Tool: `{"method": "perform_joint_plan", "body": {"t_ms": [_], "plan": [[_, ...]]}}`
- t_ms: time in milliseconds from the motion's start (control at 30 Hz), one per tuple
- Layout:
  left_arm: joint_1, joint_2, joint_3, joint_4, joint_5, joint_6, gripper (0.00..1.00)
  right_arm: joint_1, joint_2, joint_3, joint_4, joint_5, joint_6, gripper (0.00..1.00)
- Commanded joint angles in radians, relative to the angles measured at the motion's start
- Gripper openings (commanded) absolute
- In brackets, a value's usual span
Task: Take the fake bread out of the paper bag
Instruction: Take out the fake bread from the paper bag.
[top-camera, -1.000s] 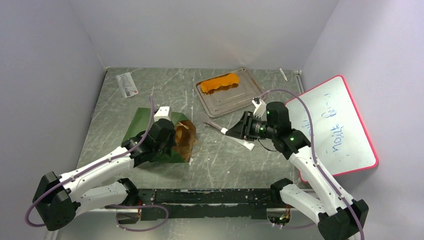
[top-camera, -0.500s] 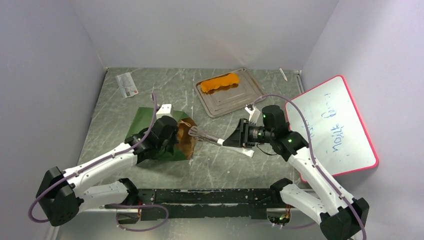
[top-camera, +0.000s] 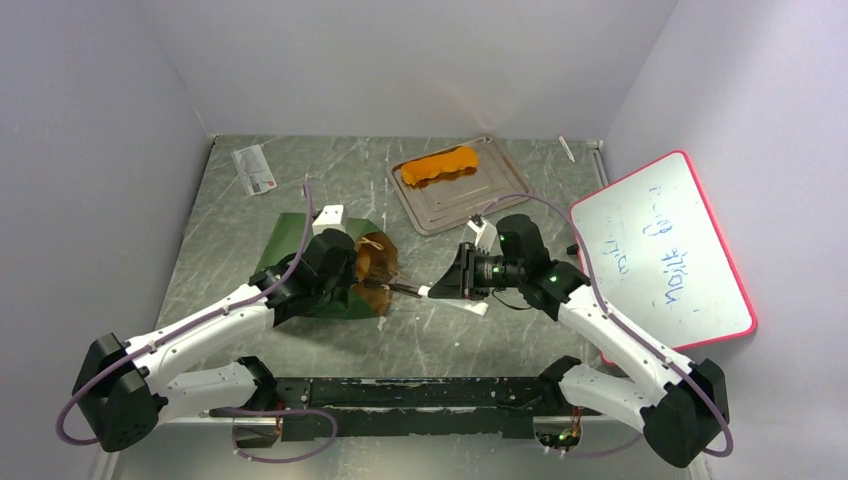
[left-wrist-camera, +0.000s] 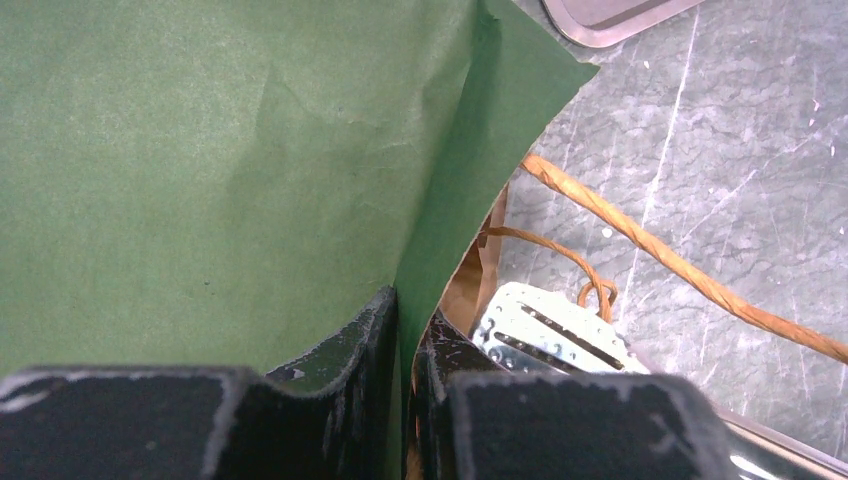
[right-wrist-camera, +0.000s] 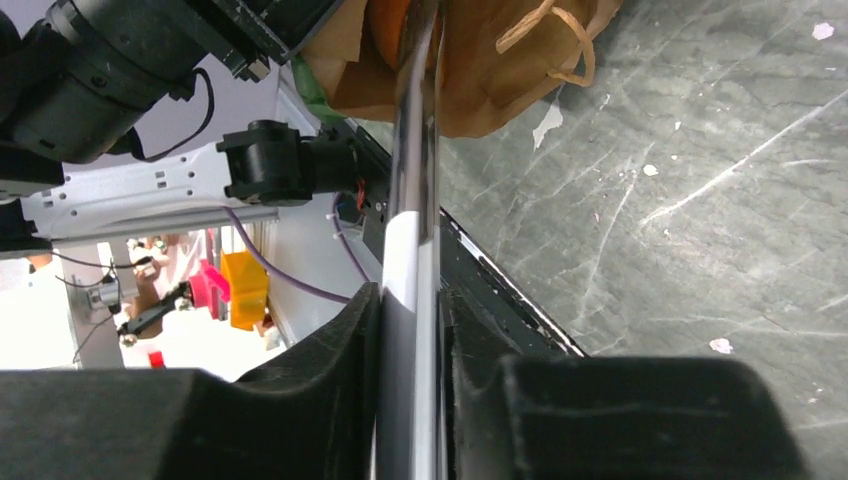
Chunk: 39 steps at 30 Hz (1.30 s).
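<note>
The dark green paper bag (top-camera: 300, 262) lies on its side with its brown mouth (top-camera: 375, 270) facing right. My left gripper (top-camera: 347, 272) is shut on the bag's upper edge (left-wrist-camera: 440, 230), one finger inside and one outside. My right gripper (top-camera: 440, 285) is shut on metal tongs (right-wrist-camera: 412, 200). The tong tips (left-wrist-camera: 548, 330) reach into the bag mouth. An orange piece of fake bread (right-wrist-camera: 388, 18) shows inside the mouth beside the tongs. Another orange fake bread loaf (top-camera: 440, 165) lies on the grey tray (top-camera: 470, 205).
The bag's tan cord handles (left-wrist-camera: 650, 262) trail on the table right of the mouth. A pink-framed whiteboard (top-camera: 660, 250) leans at the right. A small card (top-camera: 253, 168) lies at the far left and a white pen (top-camera: 566, 148) at the back right.
My right arm has moved left with the tongs, and their tips have gone from open table into the bag mouth. My left gripper still holds the bag's edge and the mouth stands about as wide as before.
</note>
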<state>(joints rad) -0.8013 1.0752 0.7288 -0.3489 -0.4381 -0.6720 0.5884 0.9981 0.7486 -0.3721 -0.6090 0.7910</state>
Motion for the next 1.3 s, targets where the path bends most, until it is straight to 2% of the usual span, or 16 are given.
{"method": "perform_joint_plan", "body": {"t_ms": [0, 133, 233, 467, 1267], "plan": [[0.003, -0.021, 0.027, 0.036, 0.030, 0.000, 0.07, 0.030, 0.020, -0.011, 0.085, 0.041, 0.040, 0.15], [0.003, -0.023, 0.022, 0.036, 0.030, -0.004, 0.07, 0.039, 0.041, -0.024, 0.109, 0.049, 0.049, 0.16], [0.004, -0.026, 0.020, 0.038, 0.029, -0.007, 0.07, 0.043, 0.056, -0.033, 0.121, 0.055, 0.051, 0.28], [0.004, -0.022, 0.023, 0.037, 0.031, -0.008, 0.07, 0.045, 0.096, -0.083, 0.177, 0.060, 0.056, 0.40], [0.003, 0.034, 0.063, 0.029, 0.082, 0.000, 0.07, 0.046, 0.296, -0.109, 0.420, 0.076, 0.098, 0.44]]}}
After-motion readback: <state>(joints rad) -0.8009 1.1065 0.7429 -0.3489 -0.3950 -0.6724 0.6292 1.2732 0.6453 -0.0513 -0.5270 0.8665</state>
